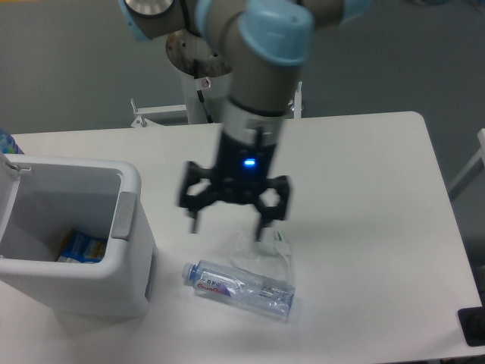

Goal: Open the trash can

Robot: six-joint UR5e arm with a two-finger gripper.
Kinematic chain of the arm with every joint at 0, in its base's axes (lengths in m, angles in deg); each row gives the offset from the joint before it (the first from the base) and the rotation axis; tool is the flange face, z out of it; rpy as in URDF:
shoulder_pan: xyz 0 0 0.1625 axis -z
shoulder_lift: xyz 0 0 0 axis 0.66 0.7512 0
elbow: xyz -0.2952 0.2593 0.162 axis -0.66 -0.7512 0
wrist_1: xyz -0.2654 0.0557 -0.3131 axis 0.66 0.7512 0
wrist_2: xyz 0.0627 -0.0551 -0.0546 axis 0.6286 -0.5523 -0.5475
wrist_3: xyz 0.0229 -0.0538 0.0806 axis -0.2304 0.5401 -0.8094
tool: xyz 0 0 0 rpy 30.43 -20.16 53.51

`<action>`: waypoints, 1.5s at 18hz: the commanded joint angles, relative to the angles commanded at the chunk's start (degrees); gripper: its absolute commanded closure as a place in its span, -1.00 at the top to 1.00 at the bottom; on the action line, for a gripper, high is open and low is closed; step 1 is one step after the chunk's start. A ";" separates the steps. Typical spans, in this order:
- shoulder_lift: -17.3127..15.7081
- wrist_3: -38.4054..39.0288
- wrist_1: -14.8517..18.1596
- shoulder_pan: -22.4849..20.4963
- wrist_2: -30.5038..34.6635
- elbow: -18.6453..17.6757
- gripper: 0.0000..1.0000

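The white boxy trash can stands at the left of the table. Its top is open and I see inside, where a blue and yellow packet lies at the bottom. The lid stands up at the can's left edge, mostly out of frame. A grey push tab sits on the right rim. My gripper hangs above the table to the right of the can, fingers spread open and empty, slightly blurred. It is well above a clear water bottle lying on its side.
A crumpled clear plastic wrapper lies by the bottle under the gripper. A metal stand rises behind the table's far edge. A dark object sits at the front right corner.
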 joint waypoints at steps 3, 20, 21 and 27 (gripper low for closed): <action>2.29 -6.59 0.00 -3.78 0.09 0.26 1.00; 11.17 -36.93 1.49 -7.04 24.17 1.94 1.00; 11.00 -36.93 1.32 -7.04 24.17 1.59 1.00; 10.91 -40.54 2.28 -7.13 25.31 1.14 1.00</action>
